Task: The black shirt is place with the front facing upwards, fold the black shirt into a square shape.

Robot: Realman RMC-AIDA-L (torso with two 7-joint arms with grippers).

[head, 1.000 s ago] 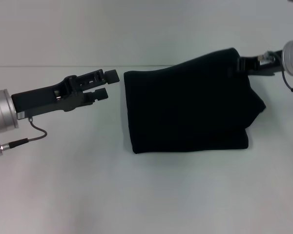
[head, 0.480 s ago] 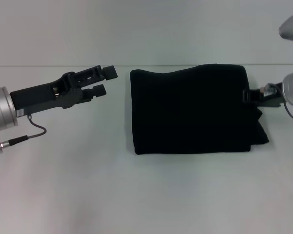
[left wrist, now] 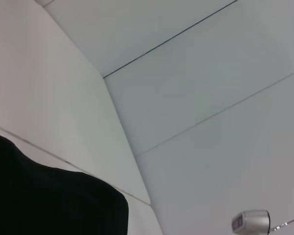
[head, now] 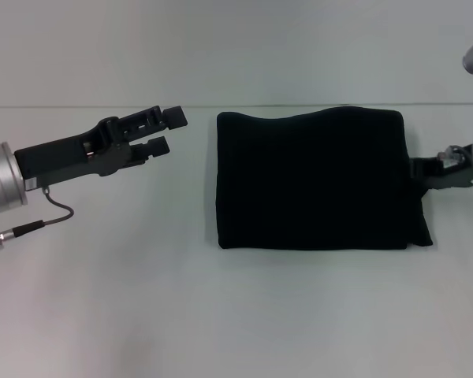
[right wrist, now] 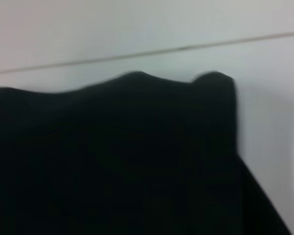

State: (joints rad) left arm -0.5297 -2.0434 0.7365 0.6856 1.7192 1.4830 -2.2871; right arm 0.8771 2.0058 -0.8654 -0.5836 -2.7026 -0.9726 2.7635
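You have a pale, plain tabletop (head: pixel 236 315) in front of you, with a thin seam line running across its far part. Your left pincer (head: pixel 165 130) hovers over the bare surface with its two fingers fully parted and nothing between them. Just to the right of that pincer, apart from its tips, lies the black shirt (head: pixel 315 179), folded into a flat, nearly rectangular block with a slightly wavy far edge and one loose corner poking out at its near right side. Your right pincer (head: pixel 420 168) sits at the shirt's right edge, touching or almost touching the cloth; you cannot tell from these views whether its fingers are parted or closed on the fabric.
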